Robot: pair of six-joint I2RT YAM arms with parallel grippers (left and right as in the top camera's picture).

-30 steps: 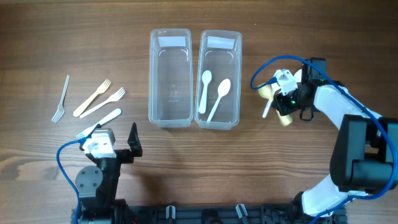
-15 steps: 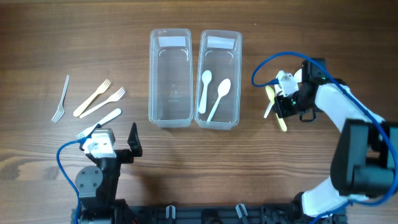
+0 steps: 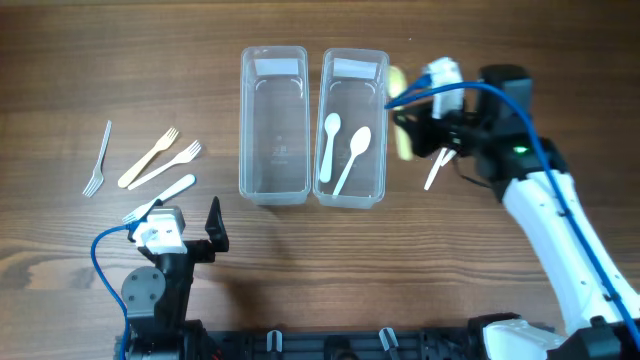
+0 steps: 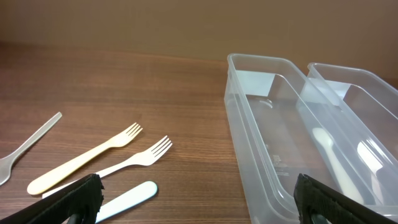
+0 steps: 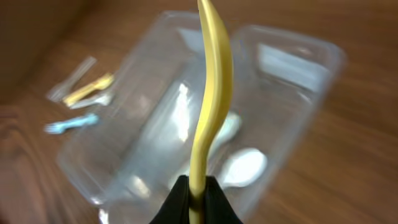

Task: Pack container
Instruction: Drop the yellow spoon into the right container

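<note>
While the right gripper (image 5: 198, 186) pinches a yellow spoon (image 5: 210, 81), two spoons (image 3: 342, 150) lie packed; four forks (image 3: 150, 165) wait at nine o'clock, left gripper (image 4: 196, 202) agape.

The whole setting is a wooden table (image 3: 300, 260), seen from above; its surface is a warm mid-brown with darker grain streaks running left to right, and a few knotty swirls show near the left near corner; the finish is matte, with only soft, even light and faint shadows falling close under whatever stands on it; along the near edge runs a black rail (image 3: 340, 343) with clamp-like fittings; in the left wrist view, a plain tan wall (image 4: 186, 25) rises beyond the far edge of the table, unmarked and evenly lit.
</note>
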